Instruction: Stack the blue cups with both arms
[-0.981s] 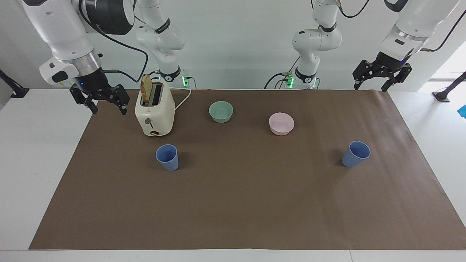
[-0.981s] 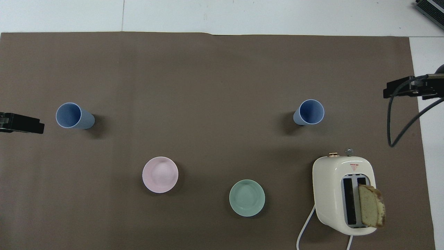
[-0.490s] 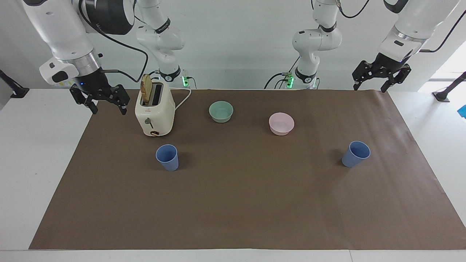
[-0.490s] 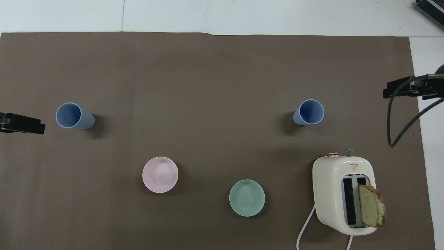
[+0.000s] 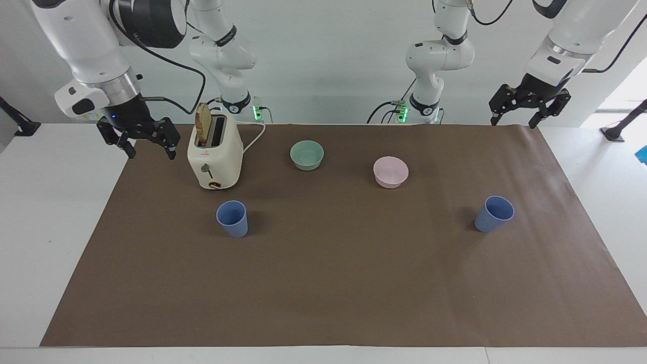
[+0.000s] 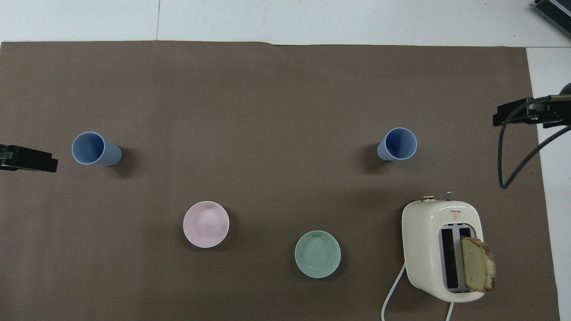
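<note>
Two blue cups stand upright on the brown mat, far apart. One cup is toward the right arm's end, a little farther from the robots than the toaster. The other cup is toward the left arm's end. My right gripper hangs open and empty over the mat's edge beside the toaster. My left gripper hangs open and empty over the mat's edge at its own end. Neither gripper touches a cup.
A cream toaster with a slice of bread in it stands near the right gripper, its cord trailing toward the robots. A pale green bowl and a pink bowl sit between the cups, nearer to the robots. Two smaller white arms stand at the robots' end.
Neither gripper has risen or sunk. The cups, bowls and toaster have not moved.
</note>
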Controlling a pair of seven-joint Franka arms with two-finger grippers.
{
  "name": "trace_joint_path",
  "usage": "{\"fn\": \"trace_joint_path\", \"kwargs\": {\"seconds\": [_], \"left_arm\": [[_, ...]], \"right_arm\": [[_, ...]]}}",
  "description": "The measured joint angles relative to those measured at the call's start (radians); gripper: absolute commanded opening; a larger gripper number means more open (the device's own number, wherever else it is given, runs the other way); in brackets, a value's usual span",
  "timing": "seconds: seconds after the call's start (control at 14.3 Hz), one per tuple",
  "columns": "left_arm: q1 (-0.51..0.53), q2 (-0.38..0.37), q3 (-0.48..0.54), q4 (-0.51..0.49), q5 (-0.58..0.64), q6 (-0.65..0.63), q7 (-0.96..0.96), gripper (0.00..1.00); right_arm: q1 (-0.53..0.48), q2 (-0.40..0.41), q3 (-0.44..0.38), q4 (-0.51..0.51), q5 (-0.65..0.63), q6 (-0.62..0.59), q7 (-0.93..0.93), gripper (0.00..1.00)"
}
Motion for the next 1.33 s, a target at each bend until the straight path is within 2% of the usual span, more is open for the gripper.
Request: {"fn": "trace_joint_path", "kwargs": {"seconds": [0.49, 0.77, 1.05, 1.33], "left_arm": [[0.002, 0.003, 0.014, -0.002, 0.0, 0.004, 0.0, 1.0], [0.03, 0.031, 0.02, -0.034, 0.0, 0.082, 0.0, 1.0], [0.098, 0.098, 0.023, -0.08, 0.0, 0.208, 0.0, 1.0], [0.128, 0.206, 0.025, -0.093, 0.0, 0.319, -0.004, 1.0]], "right_arm": [[0.0, 0.0, 0.0, 0.0, 0.0, 0.0, 0.0, 1.0], [0.0, 0.0, 0.0, 0.0, 0.0, 0.0, 0.0, 1.0], [0.0, 0.0, 0.0, 0.0, 0.0, 0.0, 0.0, 1.0], [0.0, 0.0, 0.0, 0.0, 0.0, 0.0, 0.0, 1.0]]}}
